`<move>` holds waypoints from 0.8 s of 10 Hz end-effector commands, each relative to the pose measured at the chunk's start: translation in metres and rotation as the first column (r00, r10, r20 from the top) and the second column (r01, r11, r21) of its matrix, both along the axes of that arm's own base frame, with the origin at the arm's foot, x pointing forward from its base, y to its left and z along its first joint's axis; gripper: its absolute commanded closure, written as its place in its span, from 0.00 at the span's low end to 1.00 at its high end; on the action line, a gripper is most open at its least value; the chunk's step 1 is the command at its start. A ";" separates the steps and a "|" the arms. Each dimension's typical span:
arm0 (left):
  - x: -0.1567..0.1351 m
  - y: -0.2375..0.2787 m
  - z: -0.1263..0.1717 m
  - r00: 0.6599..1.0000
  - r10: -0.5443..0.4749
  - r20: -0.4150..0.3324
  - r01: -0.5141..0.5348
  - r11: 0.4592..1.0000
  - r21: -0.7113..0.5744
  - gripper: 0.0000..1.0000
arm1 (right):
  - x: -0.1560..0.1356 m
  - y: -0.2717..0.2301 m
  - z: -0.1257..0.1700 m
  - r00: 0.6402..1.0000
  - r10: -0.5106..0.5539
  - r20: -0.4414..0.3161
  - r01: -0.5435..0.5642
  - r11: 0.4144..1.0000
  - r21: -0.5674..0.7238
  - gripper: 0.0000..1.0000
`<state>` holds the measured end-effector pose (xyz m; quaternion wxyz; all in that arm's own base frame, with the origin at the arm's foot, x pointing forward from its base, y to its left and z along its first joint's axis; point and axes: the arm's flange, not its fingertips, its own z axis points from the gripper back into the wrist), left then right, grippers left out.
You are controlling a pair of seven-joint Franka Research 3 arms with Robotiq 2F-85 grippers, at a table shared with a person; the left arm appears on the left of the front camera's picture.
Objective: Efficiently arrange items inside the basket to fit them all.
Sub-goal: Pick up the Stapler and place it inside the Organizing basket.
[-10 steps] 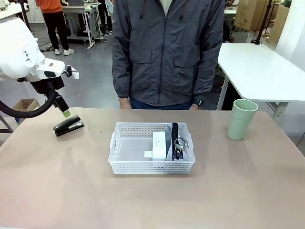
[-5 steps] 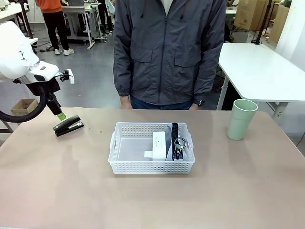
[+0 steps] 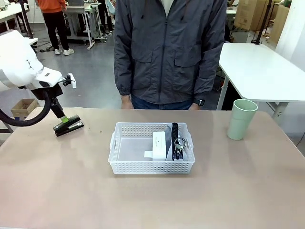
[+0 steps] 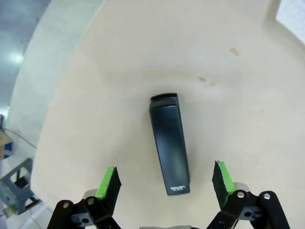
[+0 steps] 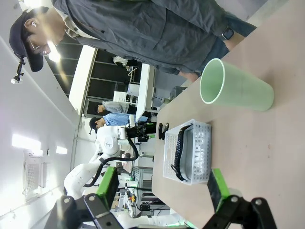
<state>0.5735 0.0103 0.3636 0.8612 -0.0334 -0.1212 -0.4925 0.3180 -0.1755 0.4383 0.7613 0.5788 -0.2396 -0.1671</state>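
The black stapler [image 3: 68, 127] lies on the table at the far left, apart from the basket. My left gripper [image 3: 62, 118] hangs open just over the stapler's left end. In the left wrist view the stapler [image 4: 169, 143] lies lengthwise between the green fingertips [image 4: 109, 180], untouched. The white lattice basket [image 3: 125, 164] stands mid-table. It holds a white box [image 3: 159, 144] and, at its right side, the grey pouch with black trim [image 3: 177, 143] on edge. The pale green cup [image 3: 241, 119] stands upright at the right. My right gripper [image 5: 162, 188] is open and holds nothing, facing the cup [image 5: 238, 90] and the basket [image 5: 196, 152].
A person in a dark grey jacket [image 3: 169, 52] stands at the far edge, hands out of sight behind the table. The basket's left half [image 3: 131, 148] is bare. A white table [image 3: 259, 71] stands behind on the right. Open tabletop lies in front of the basket.
My left arm has shifted a little left and lower, bringing its open fingers closer over the stapler. Basket, cup and person have stayed put.
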 end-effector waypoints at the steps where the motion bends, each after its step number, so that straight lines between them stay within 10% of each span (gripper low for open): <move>1: 0.001 -0.001 -0.025 0.999 -0.044 -0.023 0.045 0.999 0.006 0.00 | -0.001 0.000 0.001 1.000 0.003 0.009 -0.003 1.000 0.003 0.00; 8: 0.011 -0.013 -0.063 0.998 -0.034 -0.050 0.038 0.996 0.082 0.00 | -0.001 0.000 0.001 1.000 0.003 0.009 -0.003 1.000 0.003 0.00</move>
